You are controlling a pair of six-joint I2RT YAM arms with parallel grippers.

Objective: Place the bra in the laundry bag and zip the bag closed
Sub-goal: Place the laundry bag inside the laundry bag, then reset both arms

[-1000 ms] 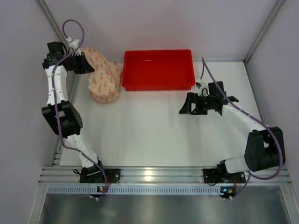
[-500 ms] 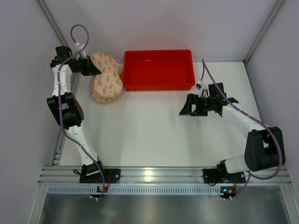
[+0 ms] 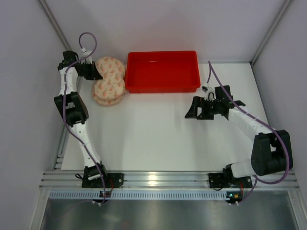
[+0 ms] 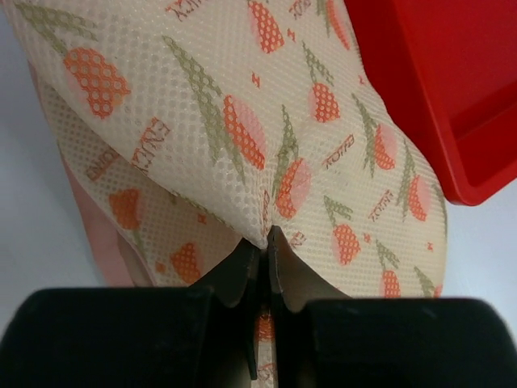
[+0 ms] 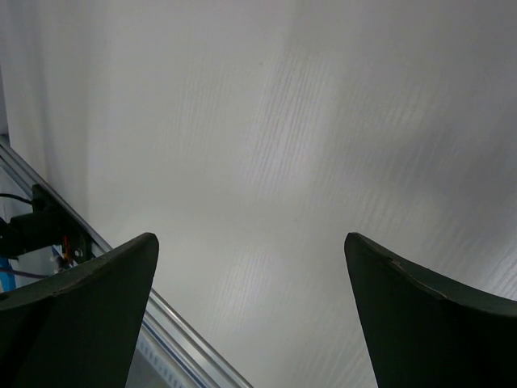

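Note:
The laundry bag (image 3: pixel 109 81) is cream mesh printed with orange flowers, lying bunched at the table's far left against the red tray. My left gripper (image 3: pixel 96 73) is at its left edge. In the left wrist view that gripper (image 4: pixel 264 238) is shut on a fold of the bag's mesh (image 4: pixel 323 121), with the cloth pinched between the fingertips. A pink edge (image 4: pixel 81 218) shows beneath the mesh; I cannot tell whether it is the bra, which is otherwise hidden. My right gripper (image 3: pixel 191 111) hangs open over bare table at the right, holding nothing (image 5: pixel 250 267).
A red tray (image 3: pixel 163 88) stands at the back centre, its corner (image 4: pixel 428 81) touching the bag. The left frame post and wall stand close behind the left arm. The table's aluminium front rail (image 5: pixel 121 275) shows in the right wrist view.
The left gripper has carried the bag's edge right and down, and the bag has folded into a rounder heap against the tray. The right arm has barely moved.

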